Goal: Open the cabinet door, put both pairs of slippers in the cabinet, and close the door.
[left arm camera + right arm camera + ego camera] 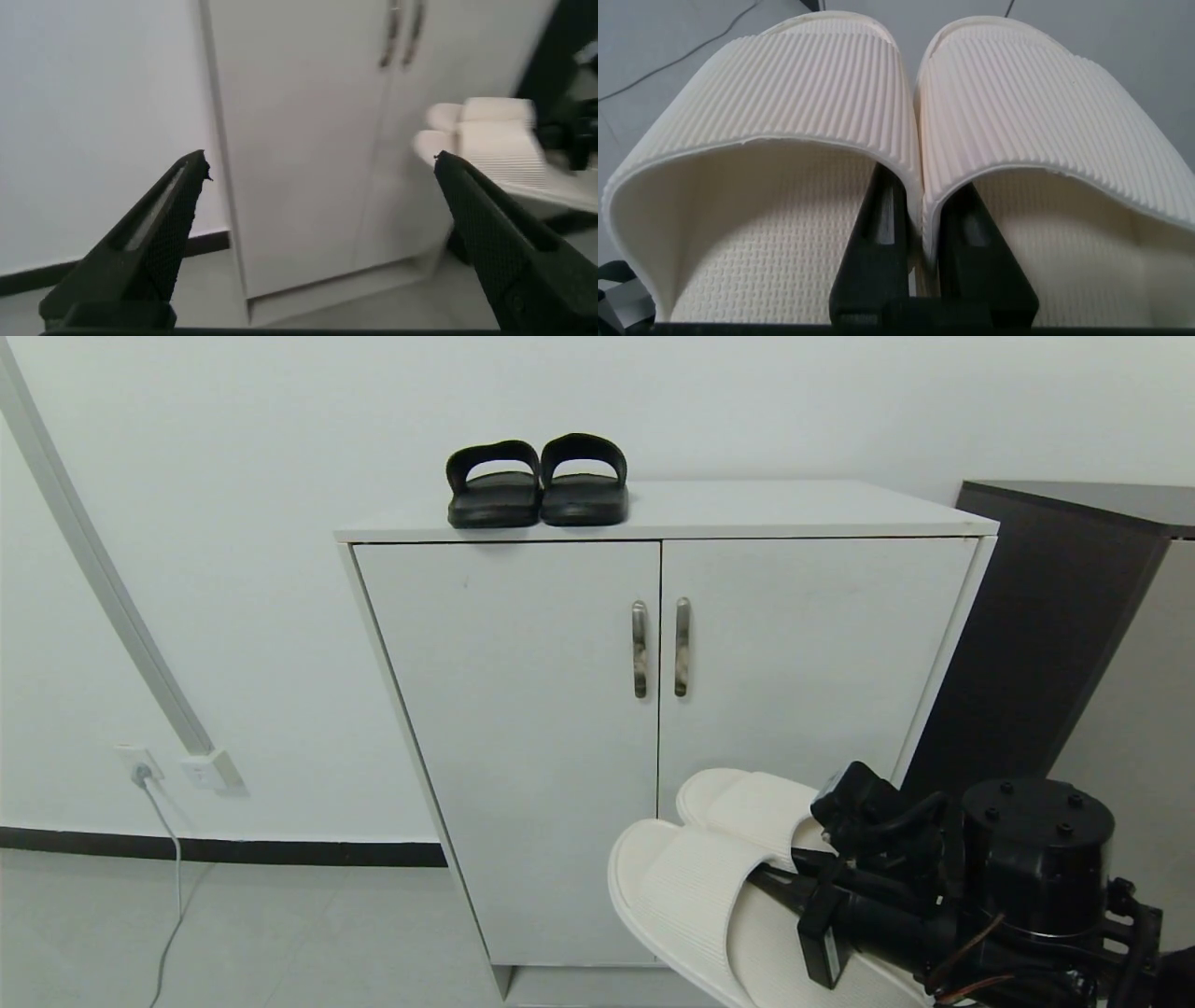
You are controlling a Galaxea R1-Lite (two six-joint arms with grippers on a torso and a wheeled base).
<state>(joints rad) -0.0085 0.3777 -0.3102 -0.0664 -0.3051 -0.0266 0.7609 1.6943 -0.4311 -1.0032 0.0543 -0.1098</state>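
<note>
The right claw (775,882) is clenched on the pair of white ribbed slippers (691,887). In its wrist view its two black fingers (878,233) reach under the straps, one inside each slipper, and pinch the two touching inner walls together, so the pair juts forward from the claw with toes leading. Just ahead of those toes stands the white two-door cabinet (523,756), both doors shut. Its two upright metal handles (639,649) sit side by side at the middle seam, above and beyond the claw. Higher up, on the cabinet's top toward its left end, the pair of black slippers (537,485) rests with the two touching each other, well apart from the claw. A dark cabinet (1036,644) stands just beside the white one, to the claw's right.

The left claw (320,163) is released, jaws spread wide and holding nothing. Ahead of it lies the cabinet's lower left door, with the white slippers (495,140) off to its right.
</note>
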